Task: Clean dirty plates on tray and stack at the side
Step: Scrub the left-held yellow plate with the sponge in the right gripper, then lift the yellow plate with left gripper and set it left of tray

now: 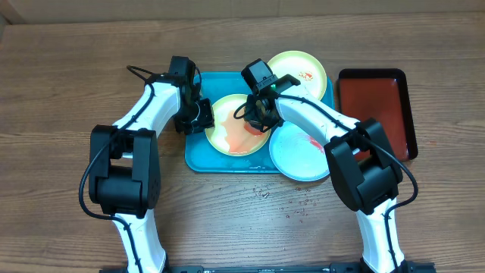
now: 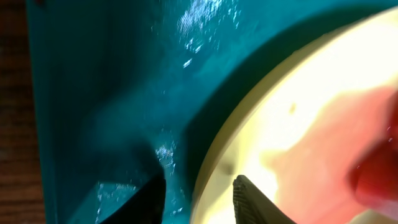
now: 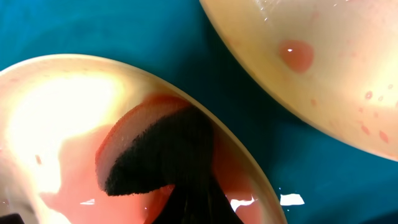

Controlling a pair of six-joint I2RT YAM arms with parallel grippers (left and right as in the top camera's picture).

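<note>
The teal tray (image 1: 198, 155) holds three plates. A yellow-green plate (image 1: 226, 130) with a watery red smear lies in the middle. A second yellow-green plate (image 1: 297, 72) with sauce specks lies at the back, and a pale blue-white plate (image 1: 299, 152) overhangs the front right. My left gripper (image 1: 198, 115) is closing on the middle plate's left rim (image 2: 214, 168), one finger on each side. My right gripper (image 1: 258, 121) is shut on a red sponge with a dark scouring face (image 3: 149, 155), pressed onto the middle plate (image 3: 56, 118). The back plate (image 3: 323, 74) shows beside it.
A dark red, black-rimmed tray (image 1: 375, 106) lies to the right of the teal tray. Small drops or crumbs (image 1: 261, 192) dot the wooden table in front of it. The tray floor (image 2: 93, 93) is wet.
</note>
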